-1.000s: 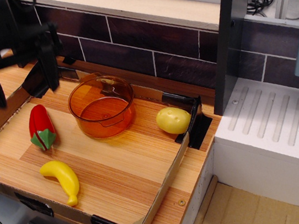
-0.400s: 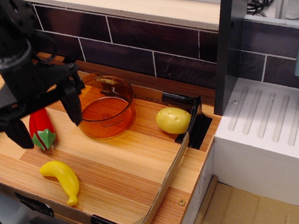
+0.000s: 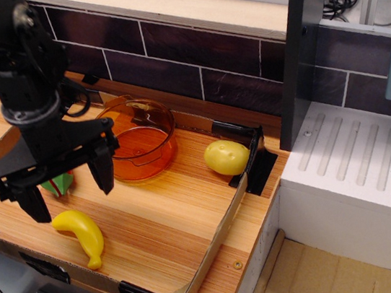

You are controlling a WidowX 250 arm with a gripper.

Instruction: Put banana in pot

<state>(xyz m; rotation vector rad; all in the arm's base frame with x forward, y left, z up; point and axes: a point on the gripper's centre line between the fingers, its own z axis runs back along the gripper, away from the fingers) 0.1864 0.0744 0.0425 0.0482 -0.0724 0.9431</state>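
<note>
Gripper (image 3: 68, 186) black, hanging above the wooden tray (image 3: 160, 228) with fingers spread wide and pointing down, nothing held between them. Left-hand finger tip over the tray floor close to the near-left wall, other finger tip just in front of the pot (image 3: 138, 138). Banana (image 3: 83, 235) lying flat on the tray floor below and slightly in front of the spread fingers, glossy yellow, curved, tapered stem end pointing toward the near edge; clear of both fingertips, not touched. Pot round, translucent orange, upright toward the back of the tray, apart from the banana, its left side partly hidden behind the arm. Red pepper toy (image 3: 58, 183) with green stem mostly hidden behind the gripper, only a small part showing between the fingers. Yellow egg-shaped toy (image 3: 227, 156) resting near the far right corner of the tray, just beside a black corner bracket (image 3: 251, 154), well apart from the banana. Dark tiled wall (image 3: 191, 60) behind the tray; white ribbed drainer surface (image 3: 361, 159) off to the right.
</note>
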